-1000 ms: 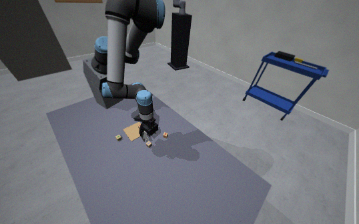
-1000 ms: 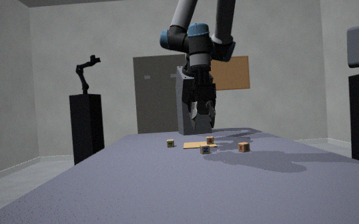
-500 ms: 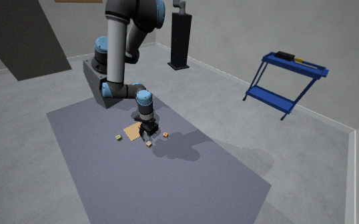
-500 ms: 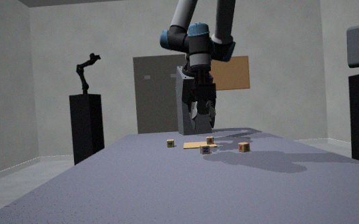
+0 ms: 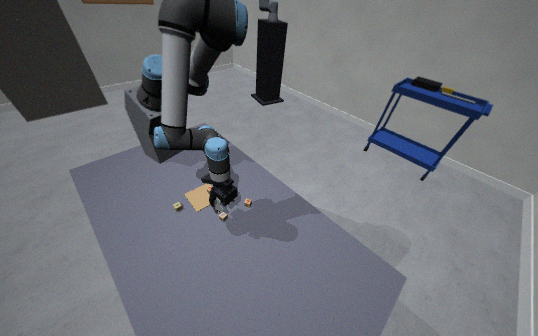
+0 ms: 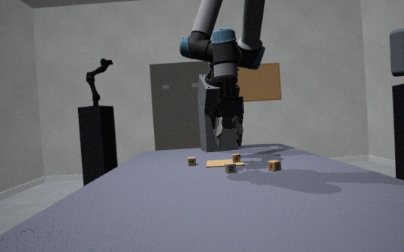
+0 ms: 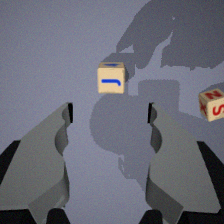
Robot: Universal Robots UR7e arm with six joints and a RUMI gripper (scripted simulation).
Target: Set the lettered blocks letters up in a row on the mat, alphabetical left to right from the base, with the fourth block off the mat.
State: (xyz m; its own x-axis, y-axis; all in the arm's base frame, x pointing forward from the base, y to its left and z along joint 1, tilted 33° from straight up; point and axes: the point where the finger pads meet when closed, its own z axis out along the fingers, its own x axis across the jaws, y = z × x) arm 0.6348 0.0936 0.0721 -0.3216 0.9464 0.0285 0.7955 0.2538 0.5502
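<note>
Grey-walled room: plain walls around a violet-grey work surface, with a blue cart well off to one side.
My claw: partly open, nothing between my fingertips, hanging above the surface.
Blue-lettered block: off the mat, just ahead of my fingertips in the wrist view.
Red-lettered block: off the mat, to one side.
Tan mat: close by, a red-marked block at its edge; I can't tell if fully on.
Green-marked block: off the mat, opposite side.
Step in hand: approaching the blue-lettered block, I judge; no row stands yet.
Next move: centre over it, align my fingers to its sides, descend, close.
Wrist only: a blue J-like stroke on top.
Exterior only: a blue Z- or N-like side mark.
</note>
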